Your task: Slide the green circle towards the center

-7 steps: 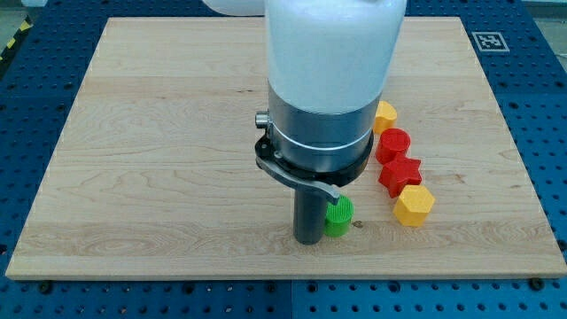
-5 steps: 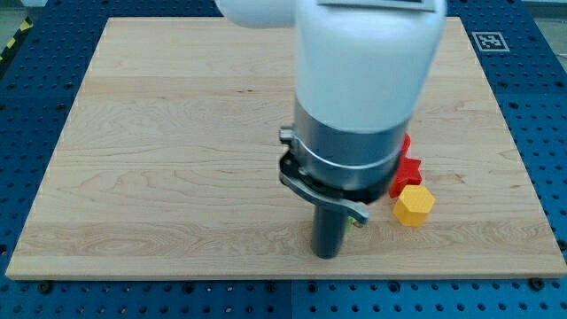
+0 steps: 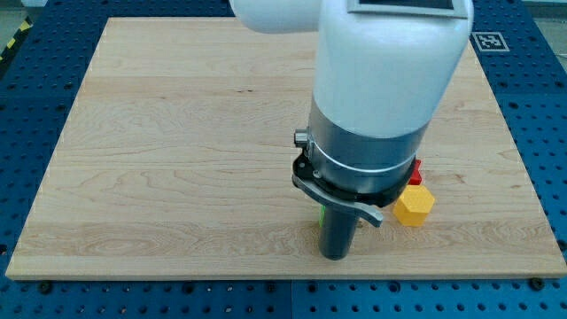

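Camera view: you're only getting a thin green sliver (image 3: 322, 213) of the circle, peeking out at the left edge of the rod, low on the counter (image 3: 159, 151) right of middle. My tip (image 3: 336, 256) is sitting just below it, touching or nearly so. My end effector's just a rod here, so nothing's clenching. The yellow block (image 3: 414, 205) and a bit of red one (image 3: 415, 172) are showing to the right.

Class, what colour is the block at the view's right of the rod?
Yellow block, clearest in the camera view.
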Motion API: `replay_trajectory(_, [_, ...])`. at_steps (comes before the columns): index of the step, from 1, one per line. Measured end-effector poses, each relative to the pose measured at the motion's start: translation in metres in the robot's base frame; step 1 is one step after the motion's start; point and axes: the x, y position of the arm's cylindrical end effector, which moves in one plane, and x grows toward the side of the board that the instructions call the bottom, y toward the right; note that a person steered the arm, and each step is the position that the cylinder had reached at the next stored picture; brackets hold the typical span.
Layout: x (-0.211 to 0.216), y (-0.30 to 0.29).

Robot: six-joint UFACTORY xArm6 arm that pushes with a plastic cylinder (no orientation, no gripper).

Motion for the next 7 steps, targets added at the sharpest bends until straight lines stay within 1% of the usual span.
replay_trajectory(2, [-0.003, -0.002])
replay_trajectory(5, [-0.043, -0.006])
replay_trajectory(6, [-0.049, -0.006])
replay_trajectory(7, [-0.038, -0.003])
